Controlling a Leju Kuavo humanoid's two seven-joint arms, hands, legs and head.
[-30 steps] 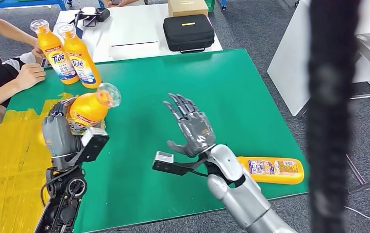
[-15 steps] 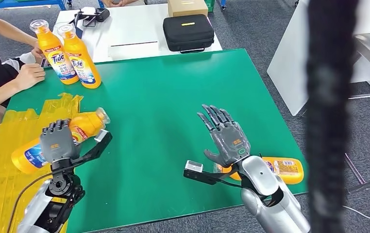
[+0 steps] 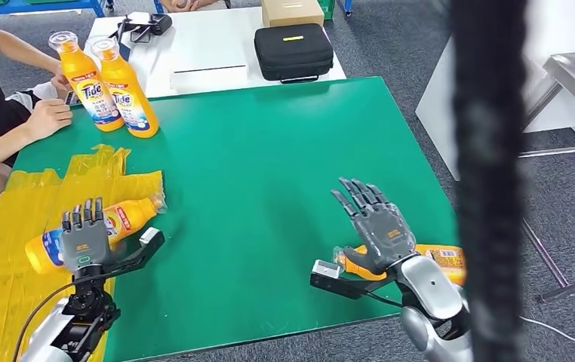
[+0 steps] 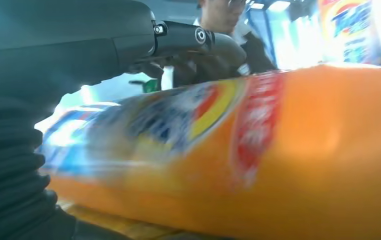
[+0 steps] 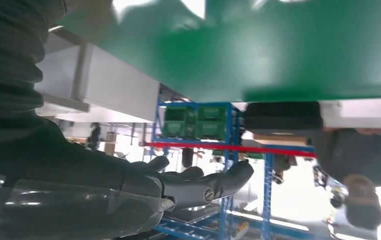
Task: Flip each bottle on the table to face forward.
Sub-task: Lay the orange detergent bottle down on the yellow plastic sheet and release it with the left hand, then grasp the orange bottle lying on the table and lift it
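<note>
My left hand (image 3: 82,240) was open over the lying bottle (image 3: 122,219) on the yellow sheet (image 3: 13,204), apparently after laying it down; my right hand (image 3: 375,226) hovered spread over the near-right bottle (image 3: 443,260), seemingly ready to grasp.

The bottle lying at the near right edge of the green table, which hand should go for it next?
Right. The right hand hovers open directly over that lying bottle, while the left hand is at the near left, over the bottle on the yellow sheet.
</note>
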